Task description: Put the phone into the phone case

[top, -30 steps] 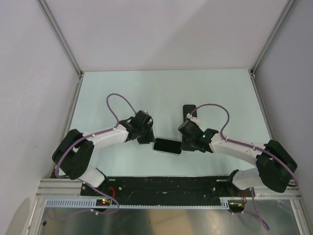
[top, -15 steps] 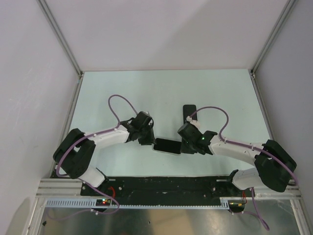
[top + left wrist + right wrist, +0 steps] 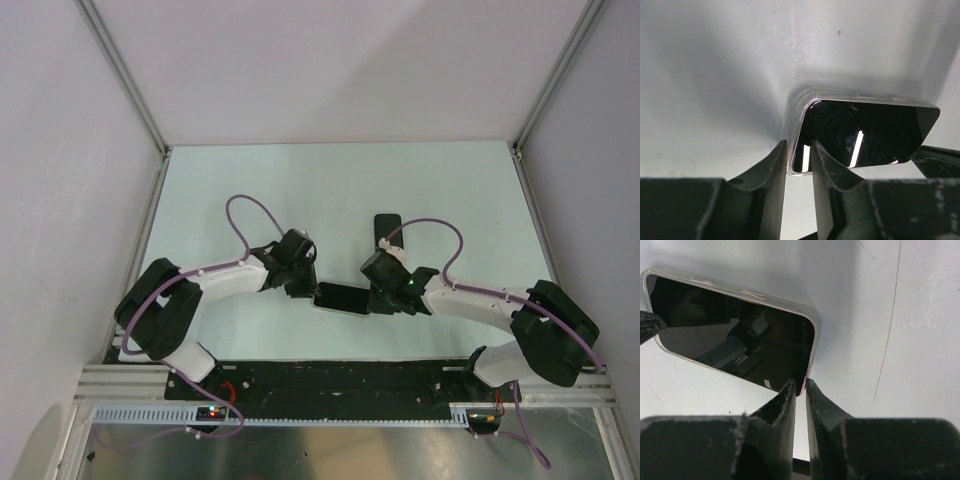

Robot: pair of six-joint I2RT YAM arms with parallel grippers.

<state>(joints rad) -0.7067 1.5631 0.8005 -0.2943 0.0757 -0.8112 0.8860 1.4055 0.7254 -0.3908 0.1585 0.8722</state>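
The phone [image 3: 865,130] is glossy black, with thin white streaks of reflection on its screen. The case [image 3: 795,107] is clear; its rim looks pale grey with a faint violet line. The table [image 3: 330,190] is a very light mint. The left arm [image 3: 220,280] and the right arm [image 3: 480,300] are white with black joints, and their cables [image 3: 246,197] are purple. The left gripper [image 3: 799,145] and the right gripper [image 3: 800,382] are black.

top view: both ends of phone [image 3: 340,297] hidden under left gripper [image 3: 311,291] and right gripper [image 3: 373,298], phone case [image 3: 796,107] rim too small to see there, dark slab [image 3: 386,226] half covered, can't ID
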